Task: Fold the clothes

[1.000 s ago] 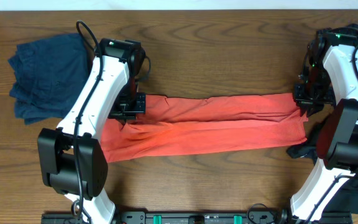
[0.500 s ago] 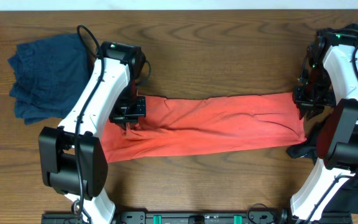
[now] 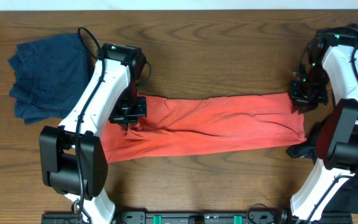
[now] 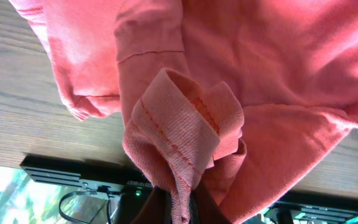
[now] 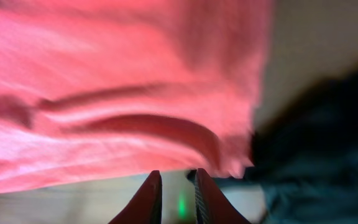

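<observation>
Left hand (image 4: 174,208) clamped on coral-red shirt (image 3: 216,127), can't tell whether right hand (image 5: 175,194) grips it: confirm, then lift both ends evenly, fold flat.

Black garment (image 3: 297,151) mostly hidden under the right arm (image 3: 344,68)

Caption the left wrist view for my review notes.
Left gripper pinching a bunched ribbed hem of the coral-red shirt over the wooden table.
</observation>
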{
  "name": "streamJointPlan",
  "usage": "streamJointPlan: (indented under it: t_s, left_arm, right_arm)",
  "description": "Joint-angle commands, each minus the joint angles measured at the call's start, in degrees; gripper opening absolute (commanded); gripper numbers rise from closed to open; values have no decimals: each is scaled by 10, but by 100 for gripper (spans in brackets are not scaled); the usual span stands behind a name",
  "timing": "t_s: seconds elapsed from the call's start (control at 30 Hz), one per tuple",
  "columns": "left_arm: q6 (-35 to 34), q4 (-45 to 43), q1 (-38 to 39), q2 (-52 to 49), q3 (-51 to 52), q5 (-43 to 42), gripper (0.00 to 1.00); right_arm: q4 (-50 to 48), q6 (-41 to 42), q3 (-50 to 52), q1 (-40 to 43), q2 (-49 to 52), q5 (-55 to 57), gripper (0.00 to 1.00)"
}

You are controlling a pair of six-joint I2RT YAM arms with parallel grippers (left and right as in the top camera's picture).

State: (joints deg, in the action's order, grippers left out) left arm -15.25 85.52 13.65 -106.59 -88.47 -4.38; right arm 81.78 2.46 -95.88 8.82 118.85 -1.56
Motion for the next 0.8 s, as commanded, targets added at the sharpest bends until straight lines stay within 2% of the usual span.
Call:
streamJointPlan:
  t_s: [0.0,0.3,0.43,0.6,0.77]
  left_arm:
    - [-5,8,-1,-1,2,-41,6]
    - [-5,17,-1,-1,2,-76,6]
    - [-5,70,-1,-1,2,-102,6]
    - [-13,90,5,-1,2,-102,6]
    - [-50,51,38,-1,2,-102,6]
  right_arm:
    - [-29,-19,39,-23,-5,-43,18]
    - [-198,-10,174,-40,-5,-43,19]
    - [-251,-9,215,-40,-5,-42,20]
    - [-268,-8,227,-40,-5,-42,20]
    - [-270,-8,227,-40,-5,-42,19]
